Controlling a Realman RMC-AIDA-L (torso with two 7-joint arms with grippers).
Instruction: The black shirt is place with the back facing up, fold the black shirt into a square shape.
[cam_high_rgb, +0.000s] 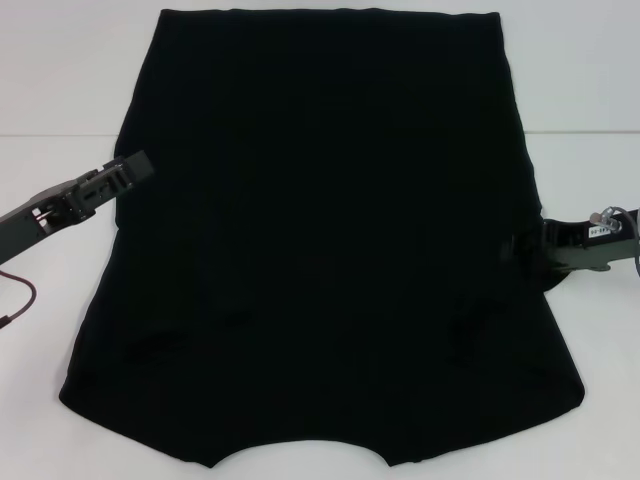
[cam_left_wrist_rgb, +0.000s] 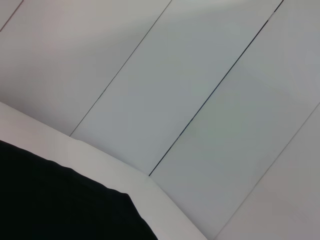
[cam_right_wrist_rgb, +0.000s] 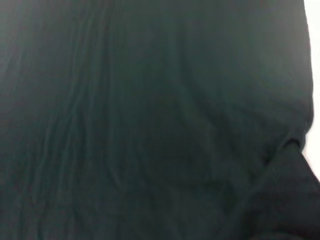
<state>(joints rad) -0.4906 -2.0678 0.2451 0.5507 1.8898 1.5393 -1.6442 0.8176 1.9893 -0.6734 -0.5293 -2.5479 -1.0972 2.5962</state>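
Observation:
The black shirt (cam_high_rgb: 320, 250) lies flat on the white table (cam_high_rgb: 60, 80) and covers most of the head view. Its plain side faces up, its collar notch is at the near edge, and both sleeves look folded inward. My left gripper (cam_high_rgb: 135, 167) reaches in from the left and sits at the shirt's left edge, about halfway up. My right gripper (cam_high_rgb: 515, 245) comes in from the right and rests on the shirt's right edge. The left wrist view catches a corner of the black shirt (cam_left_wrist_rgb: 60, 205). The black shirt (cam_right_wrist_rgb: 150, 125) fills the right wrist view.
Bare white table shows on both sides of the shirt and beyond its far hem. A thin dark cable (cam_high_rgb: 20, 295) hangs under the left arm. The left wrist view shows a pale panelled wall (cam_left_wrist_rgb: 200, 90) past the table edge (cam_left_wrist_rgb: 100, 160).

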